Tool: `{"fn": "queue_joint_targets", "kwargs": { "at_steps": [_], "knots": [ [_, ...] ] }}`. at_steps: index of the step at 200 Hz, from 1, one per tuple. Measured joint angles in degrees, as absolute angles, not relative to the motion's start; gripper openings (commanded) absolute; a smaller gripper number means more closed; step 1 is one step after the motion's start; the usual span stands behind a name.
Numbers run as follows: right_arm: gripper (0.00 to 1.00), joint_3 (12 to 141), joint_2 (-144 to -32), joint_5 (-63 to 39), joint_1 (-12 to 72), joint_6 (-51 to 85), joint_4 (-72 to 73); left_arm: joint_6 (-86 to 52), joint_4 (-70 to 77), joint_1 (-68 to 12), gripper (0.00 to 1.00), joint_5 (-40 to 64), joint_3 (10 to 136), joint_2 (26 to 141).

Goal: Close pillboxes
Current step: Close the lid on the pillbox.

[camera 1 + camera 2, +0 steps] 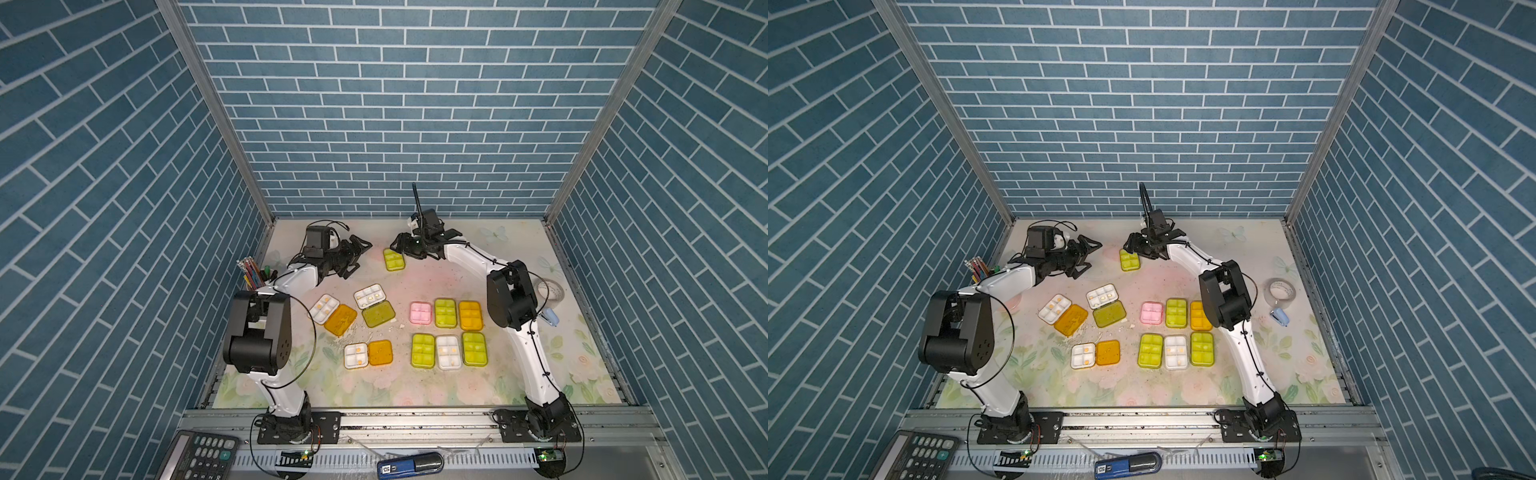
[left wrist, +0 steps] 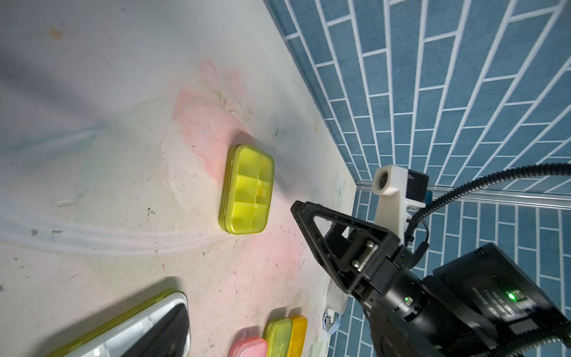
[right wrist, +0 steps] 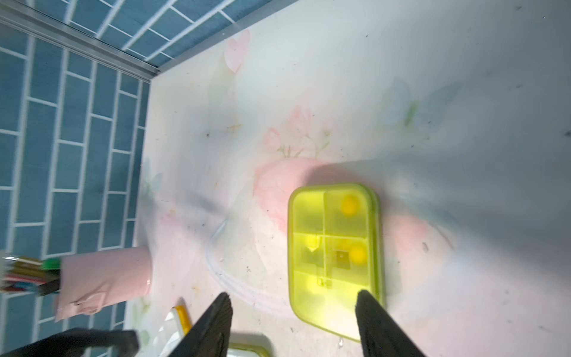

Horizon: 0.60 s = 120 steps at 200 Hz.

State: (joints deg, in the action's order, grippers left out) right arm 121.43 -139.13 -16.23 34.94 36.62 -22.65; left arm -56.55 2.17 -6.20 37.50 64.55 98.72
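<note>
- Already seven translucent-lidded plastic pillboxes (image 1: 445, 312) are shut: six grouped right, one yellow-green case (image 1: 394, 259) far back beside my part-shut right jaws.
- Three white trays (image 1: 356, 356) lie open, centre-left on the counter (image 1: 457, 386).
- Left jaws: released.

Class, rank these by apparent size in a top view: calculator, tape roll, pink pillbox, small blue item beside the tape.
1. calculator, though nearest the camera and cropped.
2. tape roll.
3. pink pillbox.
4. small blue item.
</note>
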Motion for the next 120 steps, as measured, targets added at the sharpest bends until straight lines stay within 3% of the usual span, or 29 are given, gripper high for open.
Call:
{"fn": "queue_joint_targets", "kwargs": {
  "at_steps": [43, 120],
  "knots": [
    [0.65, 128.6, -144.0, -8.8, 36.4, 31.4, -31.4, -56.6, 2.5, -6.2, 0.93, 37.6, 64.6, 98.0],
    [0.65, 134.5, -148.6, -6.6, 37.1, 28.3, -37.4, -56.6, 2.5, -6.2, 0.93, 37.6, 64.6, 98.0]
  ]
}}
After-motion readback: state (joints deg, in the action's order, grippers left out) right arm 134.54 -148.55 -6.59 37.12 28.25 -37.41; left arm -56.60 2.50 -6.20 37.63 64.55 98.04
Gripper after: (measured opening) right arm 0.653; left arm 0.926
